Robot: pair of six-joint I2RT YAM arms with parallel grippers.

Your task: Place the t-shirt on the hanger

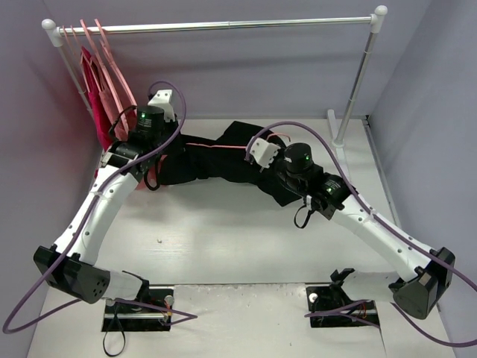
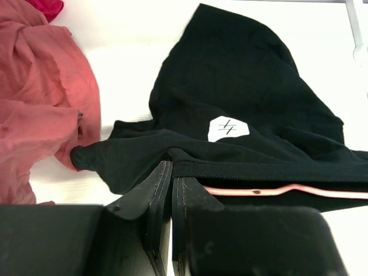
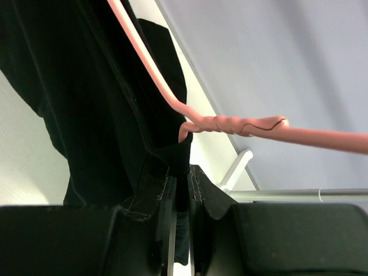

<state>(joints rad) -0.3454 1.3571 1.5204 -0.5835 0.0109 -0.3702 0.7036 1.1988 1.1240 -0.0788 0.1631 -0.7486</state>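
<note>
My left fingers (image 2: 168, 175) are closed on a hemmed edge of the black t-shirt (image 1: 216, 164), pinching the fabric between the tips. My right fingers (image 3: 192, 178) are likewise clamped on a fold of the same shirt, with a stitched seam running down into the grip. The shirt lies crumpled along the far edge of the tabletop (image 1: 238, 239), stretching from near the far-left corner to well past the middle, and its near edge is well apart from the tabletop's near edge, where my bases sit. The pale-pink hanger (image 3: 230, 123) is with the shirt. From my left wrist, one bar of it shows just below the hem, running to the right of my fingers. From my right wrist, an arm of it follows the shirt's edge down to the twisted neck just above my fingers, then carries on to the right, free of the cloth. A white label (image 2: 228, 128) sits on the shirt just beyond my left grip. A rose-pink garment (image 2: 40, 98) bunches at the shirt's left end, touching it, with a red garment (image 1: 93, 89) hanging beside the left edge under the rack rail (image 1: 223, 26). The rack's upright (image 1: 356, 82) stands near the far-right corner, apart from the shirt, with white tabletop between them.
</note>
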